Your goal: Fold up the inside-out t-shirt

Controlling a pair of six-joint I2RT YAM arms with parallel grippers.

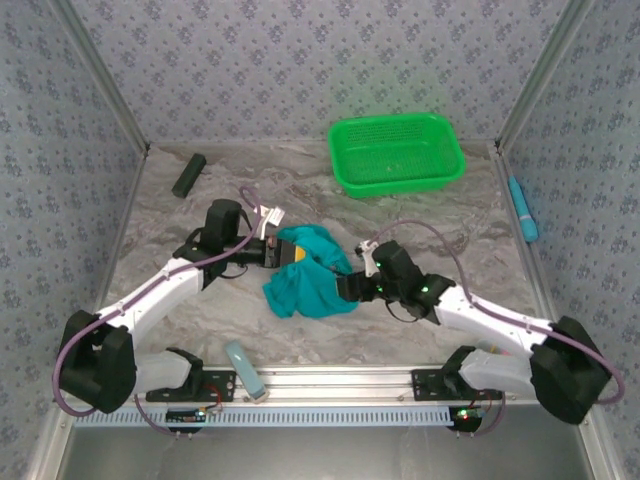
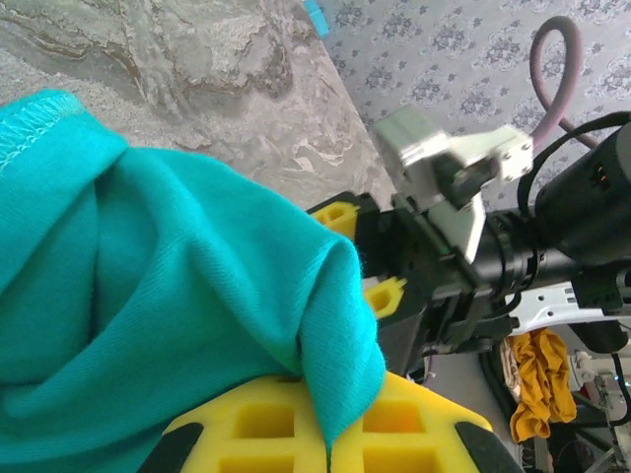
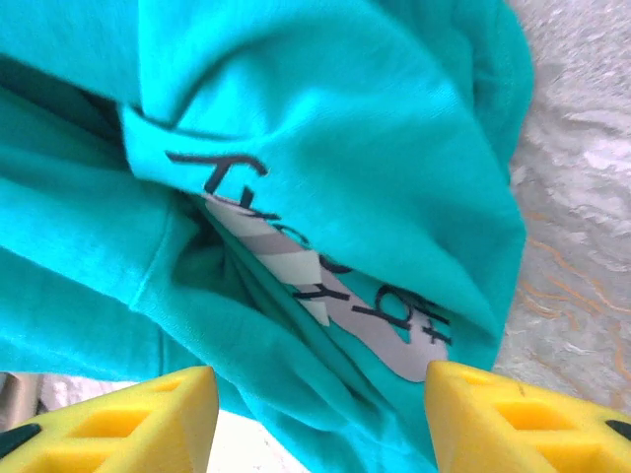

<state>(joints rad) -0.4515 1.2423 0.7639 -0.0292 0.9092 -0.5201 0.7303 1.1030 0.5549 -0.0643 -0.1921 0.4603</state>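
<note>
Soft, even light from above fills the top view, leaving faint shadows under the arms (image 1: 170, 290) on the grey marbled tabletop (image 1: 150, 230). Wrist views are bright; the teal soft cloth t-shirt (image 2: 148, 296) shows crisp weave, its deep folds shaded, the background softer

The teal short-sleeved cloth t-shirt (image 1: 308, 280) was a soft, matt knit with a fine ribbed weave and a stitched hem. It bore a smooth grey printed patch (image 3: 325, 291) with dark lettering. The yellow fingers (image 3: 118, 419) of the right hand (image 3: 320, 409) looked like matt moulded plastic with cut-out cells, as did those of the left hand (image 2: 330, 448). The bright green mesh basket (image 1: 397, 152) was slightly glossy plastic. The grey tabletop (image 1: 180, 320) had a matt, marble-veined surface, and the silver rail (image 1: 340, 378) along its near edge was dull metal.
</note>
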